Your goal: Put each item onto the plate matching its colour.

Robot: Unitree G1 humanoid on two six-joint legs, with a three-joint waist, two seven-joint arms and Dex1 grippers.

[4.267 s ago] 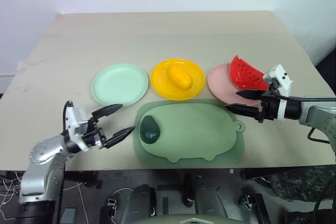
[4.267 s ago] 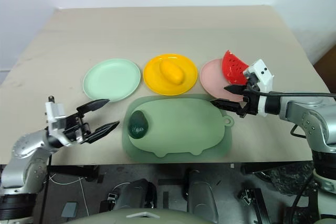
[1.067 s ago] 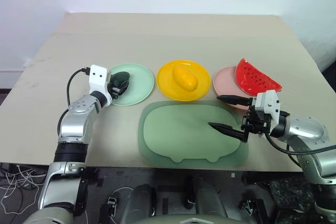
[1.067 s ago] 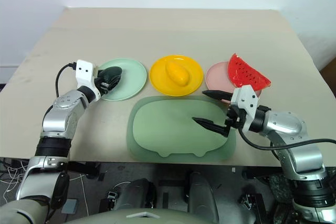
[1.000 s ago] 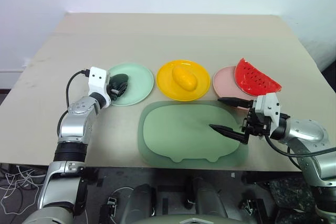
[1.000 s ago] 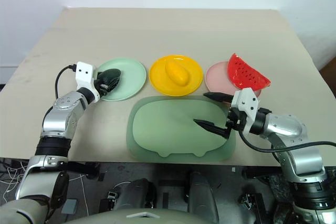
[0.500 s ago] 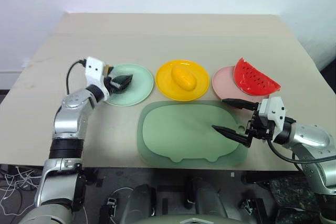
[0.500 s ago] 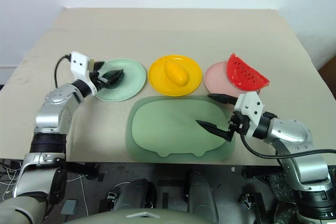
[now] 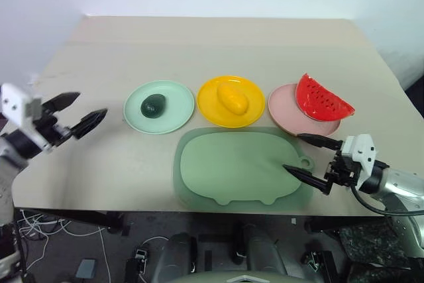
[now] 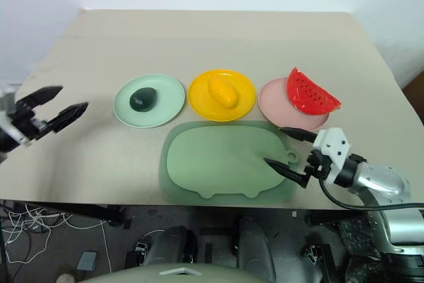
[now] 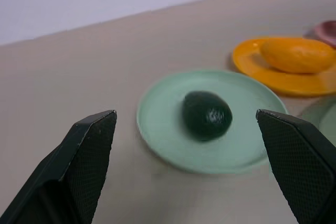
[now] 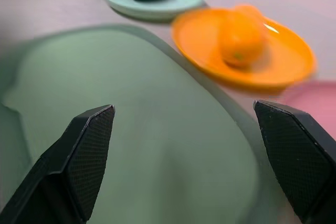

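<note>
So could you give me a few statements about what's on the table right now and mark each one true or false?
1. The avocado lies on the mint green plate. True.
2. The mango sits on the pale pink plate. False: it lies on the yellow plate.
3. The watermelon slice rests on the pale pink plate. True.
4. The left tool is gripping the avocado. False: it is open, off to the side of the mint green plate, holding nothing.
5. A toy food lies on the green mat. False: nothing lies on it; the open right tool hovers at its edge.
</note>
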